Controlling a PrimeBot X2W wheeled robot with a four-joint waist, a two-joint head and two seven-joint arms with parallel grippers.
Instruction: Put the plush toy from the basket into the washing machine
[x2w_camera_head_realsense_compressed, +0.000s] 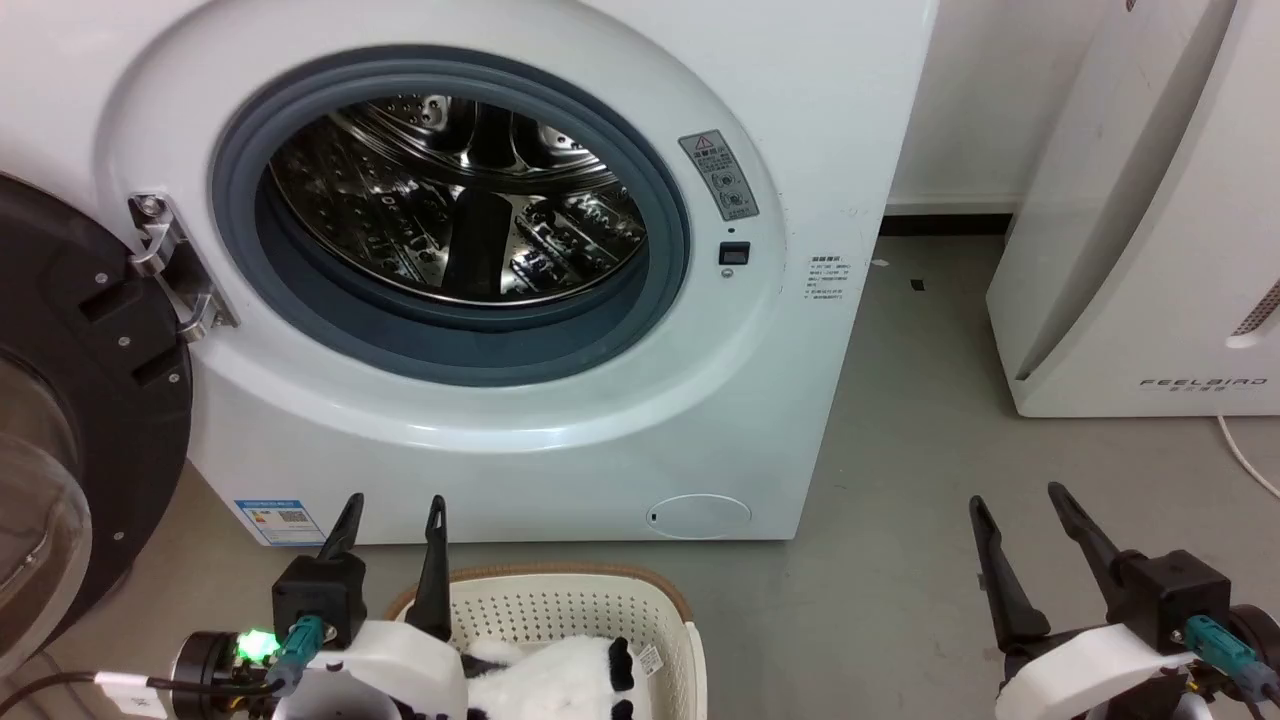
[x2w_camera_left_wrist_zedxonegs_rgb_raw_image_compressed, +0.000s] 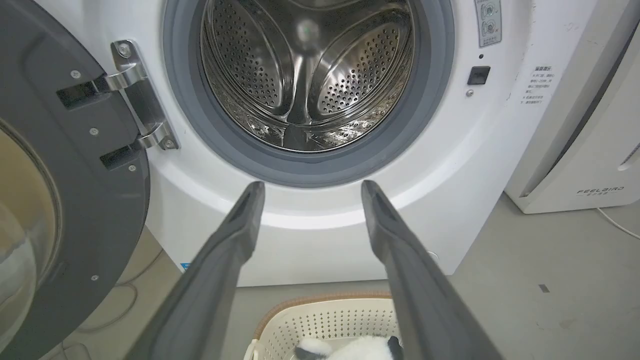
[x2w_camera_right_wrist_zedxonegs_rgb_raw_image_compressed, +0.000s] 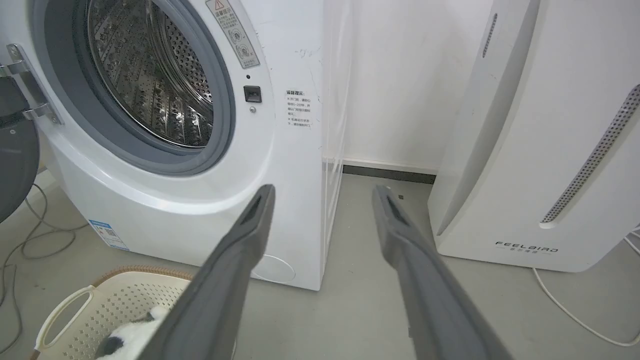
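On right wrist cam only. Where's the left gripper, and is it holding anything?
Observer: Left gripper is open and empty, poised over the left end of the cream perforated plastic basket with the brown rim.
Operator: How does the toy sit relative to it?
Observer: The fluffy white plush toy with black patches lies in that basket just right of the gripper's wrist, with its small white tag on the toy's right side.

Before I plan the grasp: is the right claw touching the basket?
Apart. The head view shows bare grey floor between the right claw and the basket.
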